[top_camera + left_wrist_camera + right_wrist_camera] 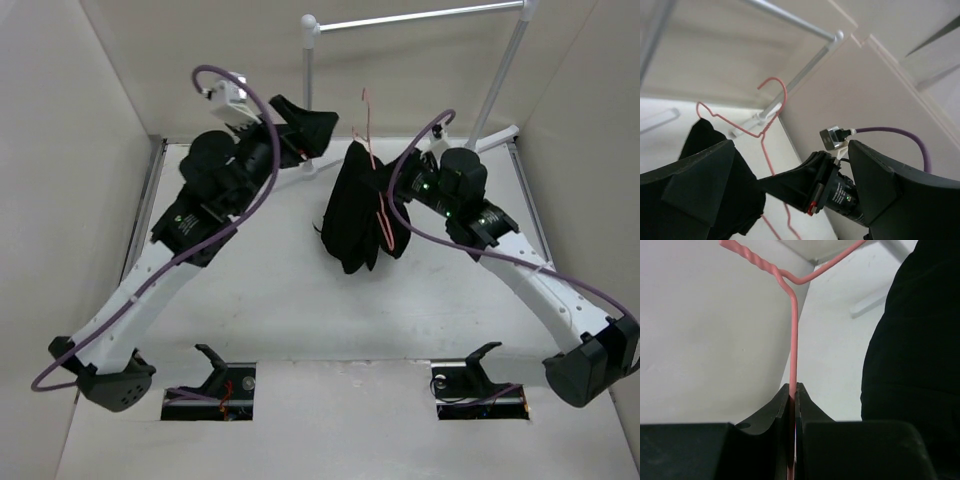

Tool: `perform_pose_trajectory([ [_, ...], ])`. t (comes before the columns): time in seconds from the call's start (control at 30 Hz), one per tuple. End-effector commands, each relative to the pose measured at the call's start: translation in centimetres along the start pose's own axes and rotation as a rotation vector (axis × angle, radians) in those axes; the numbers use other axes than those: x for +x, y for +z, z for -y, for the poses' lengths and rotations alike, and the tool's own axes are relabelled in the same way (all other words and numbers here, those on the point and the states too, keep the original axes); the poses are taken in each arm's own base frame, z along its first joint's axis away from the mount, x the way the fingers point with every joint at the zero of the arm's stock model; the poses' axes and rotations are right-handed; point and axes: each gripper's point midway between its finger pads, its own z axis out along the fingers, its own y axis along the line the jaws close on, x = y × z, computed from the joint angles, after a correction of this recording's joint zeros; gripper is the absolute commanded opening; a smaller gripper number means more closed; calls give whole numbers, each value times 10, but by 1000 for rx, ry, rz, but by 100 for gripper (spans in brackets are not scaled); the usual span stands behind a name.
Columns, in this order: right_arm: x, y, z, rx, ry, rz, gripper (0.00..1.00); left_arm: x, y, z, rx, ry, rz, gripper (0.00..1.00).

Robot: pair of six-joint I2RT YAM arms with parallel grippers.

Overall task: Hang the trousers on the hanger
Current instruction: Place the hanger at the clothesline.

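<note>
right pincer (793, 388) clamping hanger (794, 330), label (840, 192) illegible

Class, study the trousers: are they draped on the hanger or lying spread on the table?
Draped: the trousers hang bunched over the pink hanger, whose wire the right gripper pinches with shut jaws.

Black trousers (352, 210) (bunched) drape the upright pink wire hanger (794, 340).

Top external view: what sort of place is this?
Probably a robot lab cell: walls box in a white table, with left arm and right arm bolted at its near edge and a tube rack behind.
</note>
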Motion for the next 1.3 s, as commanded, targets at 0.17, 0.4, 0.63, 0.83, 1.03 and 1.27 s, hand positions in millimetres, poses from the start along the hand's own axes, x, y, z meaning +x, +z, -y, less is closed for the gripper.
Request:
perform_pose_trajectory([
  [0.17,-143,-16,-57,-102,-129,303,4,-6,-29,-91,-220,-18,33,100],
  [0.4,-222,-19,-42,-41,-116,435,3,37,-44,-145,-321,-76,-54,100],
  [0.63,-278,-22,-19,17,-109,526,3,58,-45,-163,-349,-90,-108,100],
  [0.83,-312,-25,10,84,-94,576,3,66,-45,-172,-361,-97,-124,100],
  [1.03,-335,-18,40,136,-80,597,3,74,-44,-182,-384,-97,-138,100],
  [1.27,-329,1,83,211,-55,549,3,83,-49,-204,-439,-99,-147,100],
])
